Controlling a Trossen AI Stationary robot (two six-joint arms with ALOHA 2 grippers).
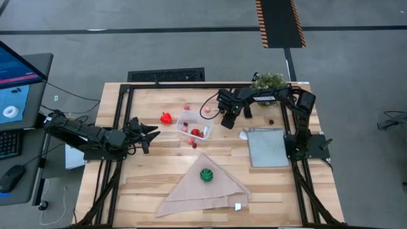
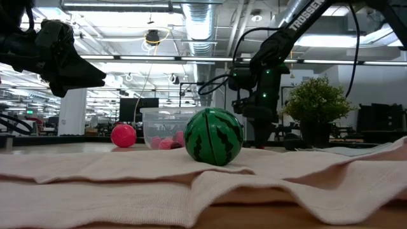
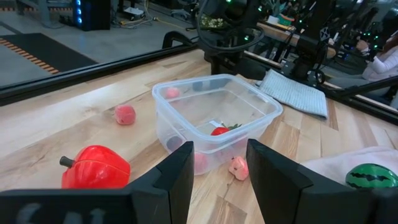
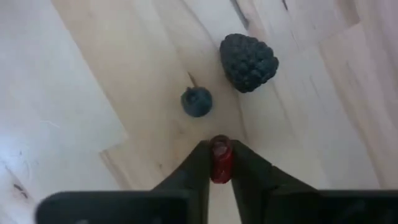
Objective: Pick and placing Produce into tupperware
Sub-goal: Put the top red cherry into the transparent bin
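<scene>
I am seeing my right arm's fingers [image 4: 221,163] pinching a tiny red berry [image 4: 221,157] just above the bench [image 1: 159,184], beside two dark berries [image 4: 248,61]. My left fingers [image 3: 217,171], slightly parted and empty, are waiting near the clear tub [image 1: 193,126] and red pepper [image 1: 166,117].

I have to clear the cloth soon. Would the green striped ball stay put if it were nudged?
Probably not: the green striped ball looks round and smooth, so it would likely roll. The soft folds of the beige cloth might slow it a little.
</scene>
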